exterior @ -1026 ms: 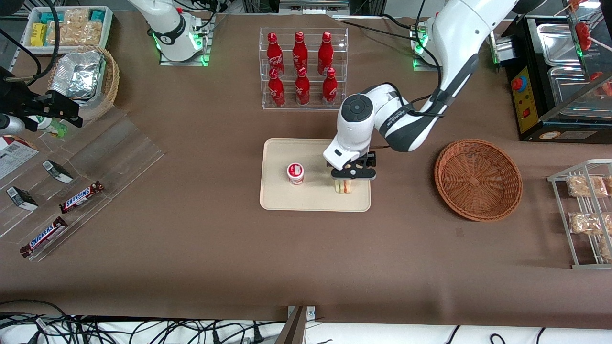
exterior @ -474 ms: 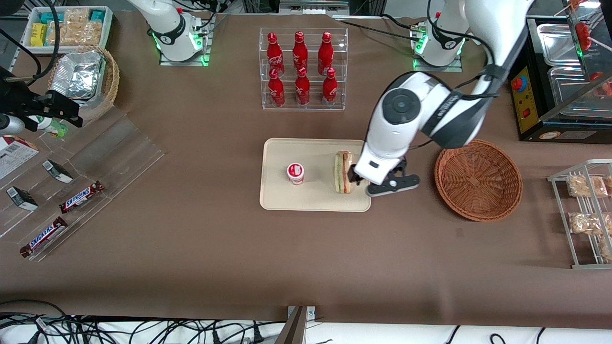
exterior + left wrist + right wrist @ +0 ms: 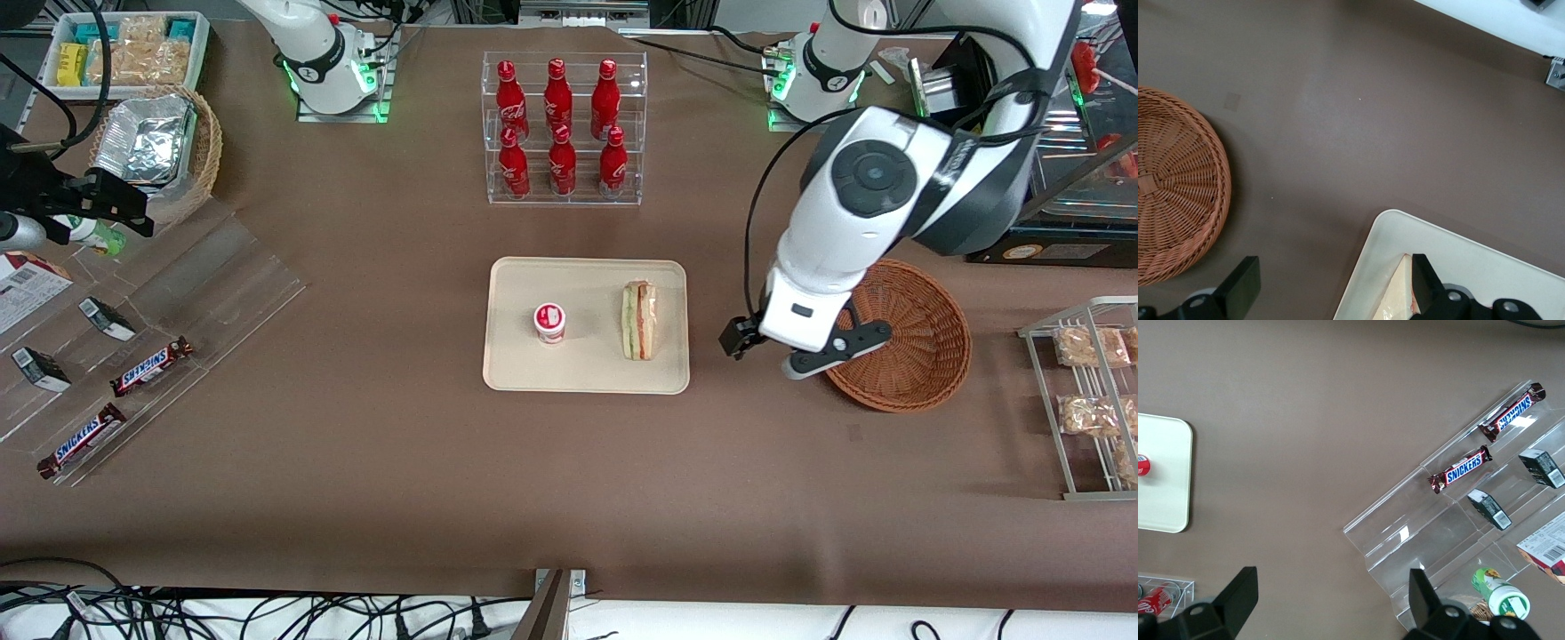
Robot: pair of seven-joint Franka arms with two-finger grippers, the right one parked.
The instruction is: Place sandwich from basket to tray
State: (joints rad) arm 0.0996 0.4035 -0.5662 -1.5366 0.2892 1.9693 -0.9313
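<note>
The hand [image 3: 805, 353] is hanging released and holding nothing above the bench [image 3: 569, 480], between the tray [image 3: 511, 373] and the basket [image 3: 925, 333]. The sandwich [image 3: 638, 321] is lying on the tray, beside a small red-lidded cup [image 3: 549, 322].

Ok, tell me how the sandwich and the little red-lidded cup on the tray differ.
The sandwich is a long wedge lying on its side, while the cup is small, round and upright. The sandwich shows white bread with red and green layers; the cup is white with a red lid. The sandwich lies nearer the basket and the open, empty hand, the cup toward the parked arm's end. Both rest on the cream tray, apart from each other.
</note>
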